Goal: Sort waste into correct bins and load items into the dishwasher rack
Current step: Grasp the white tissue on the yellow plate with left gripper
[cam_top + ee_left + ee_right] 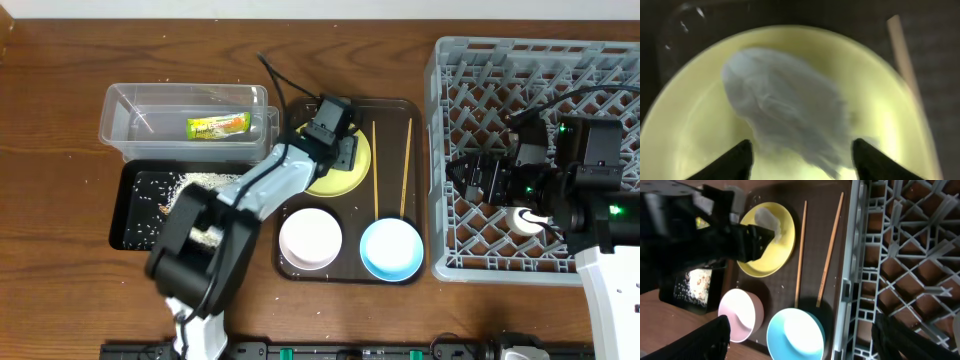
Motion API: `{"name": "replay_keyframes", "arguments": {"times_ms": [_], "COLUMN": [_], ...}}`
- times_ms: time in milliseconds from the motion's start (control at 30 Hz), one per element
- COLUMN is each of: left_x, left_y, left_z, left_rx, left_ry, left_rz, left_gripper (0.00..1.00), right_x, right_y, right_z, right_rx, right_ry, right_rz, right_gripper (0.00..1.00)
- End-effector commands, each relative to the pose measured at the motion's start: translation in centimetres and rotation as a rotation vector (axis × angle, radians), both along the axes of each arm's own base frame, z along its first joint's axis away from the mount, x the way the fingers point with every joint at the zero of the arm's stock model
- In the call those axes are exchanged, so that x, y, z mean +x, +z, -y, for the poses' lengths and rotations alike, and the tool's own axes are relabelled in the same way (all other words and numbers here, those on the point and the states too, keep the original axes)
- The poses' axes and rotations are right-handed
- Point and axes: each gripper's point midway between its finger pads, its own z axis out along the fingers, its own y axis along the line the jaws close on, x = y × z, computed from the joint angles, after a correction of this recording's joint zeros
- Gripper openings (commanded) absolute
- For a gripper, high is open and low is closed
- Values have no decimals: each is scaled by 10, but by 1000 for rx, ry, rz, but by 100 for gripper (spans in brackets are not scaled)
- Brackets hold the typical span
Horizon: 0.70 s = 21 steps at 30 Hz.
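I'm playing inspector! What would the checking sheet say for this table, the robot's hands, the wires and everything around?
Surface: brown wooden table under everything.
Job's things: snack wrapper in the clear tub; rice scraps in the black bin; crumpled paper on the yellow plate; pink bowl, blue bowl, two chopsticks and the plate on the brown tray; rack holds no dishes.
Clutter: nothing seen.
Grippers: left gripper open, fingers either side of the paper; right gripper open above the rack's left side.
Cables: black cables on both arms, one arcing over the rack.
Surroundings: nothing seen.
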Motion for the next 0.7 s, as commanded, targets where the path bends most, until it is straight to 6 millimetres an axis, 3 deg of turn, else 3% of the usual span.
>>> {"name": "replay_keyframes", "arguments": {"times_ms": [0,67,133,233,300,400,500,633,667], "left_x": [4,1,0,0,3,7,8,16,20], "left_y": [-8,-2,21,76,121,159,166,141,135], "left_z": [-9,-5,2,1,-17,-59,-105,-168,-179], "left_rx": [47,24,-25,-73,-72,-22,37,81,79], "left_ry": [5,-8,-23,-14,34,144,250,399,434], "left_rz": [2,-7,9,84,178,267,264,198,187], "left_gripper": [35,13,6,6,6,6,6,7,17], "right_x": [-2,-3,-3,-2,-2,-2,0,1,1], "right_y": [2,1,1,0,1,1,1,2,2], "right_z": [-3,-3,-2,0,0,0,0,0,0], "right_rx": [-10,-10,-17,-25,-25,-26,-25,-25,-25], "right_ry": [22,22,18,12,12,12,12,12,12], "right_rz": [6,-1,-2,1,1,2,9,14,16], "right_gripper": [89,89,89,89,89,89,89,89,89]}}
